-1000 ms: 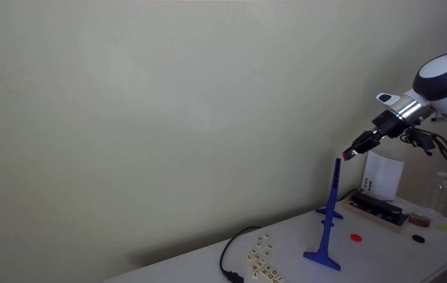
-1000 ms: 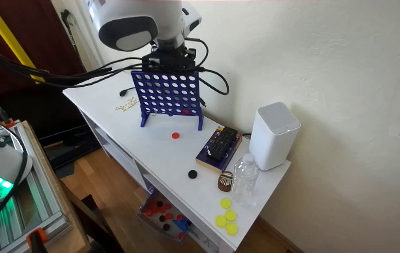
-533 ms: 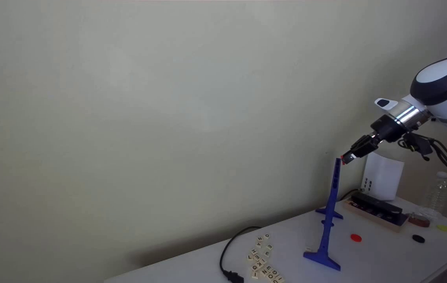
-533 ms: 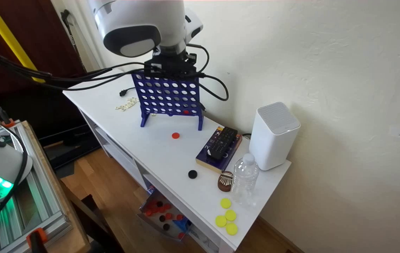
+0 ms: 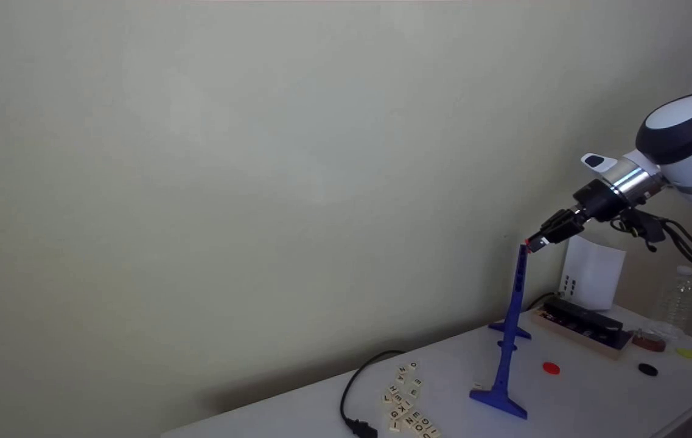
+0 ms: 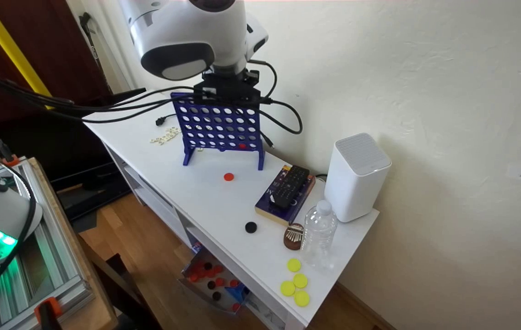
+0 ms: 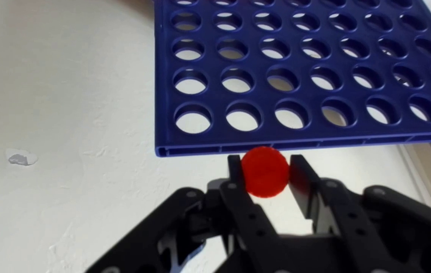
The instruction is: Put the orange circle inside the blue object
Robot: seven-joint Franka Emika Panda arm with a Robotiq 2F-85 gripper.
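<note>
The blue object [image 7: 219, 133] is an upright rack with rows of round holes and a slotted top edge; it stands on two blue feet, seen edge-on in an exterior view [image 5: 505, 371]. My gripper [image 7: 264, 171] is shut on the orange circle [image 7: 265, 175], a red-orange disc pinched by its rim between the fingertips. In the wrist view the disc overlaps the slots near one end of the top edge. An exterior view has the disc [image 5: 527, 246] right at the rack's top; whether they touch I cannot tell. The arm hides the fingers in an exterior view.
A second red-orange disc [image 6: 228, 177] and a black disc [image 6: 251, 227] lie on the white table. A red disc [image 6: 242, 146] shows in the rack's bottom row. Nearby are a book with a remote [image 6: 290, 185], a bottle [image 6: 319, 233], a white box [image 6: 356, 178] and letter tiles [image 5: 403, 404].
My gripper has come closer to the rack and slightly lower, carrying the disc from beside the top to right at its edge. The rack and table items have stayed put.
</note>
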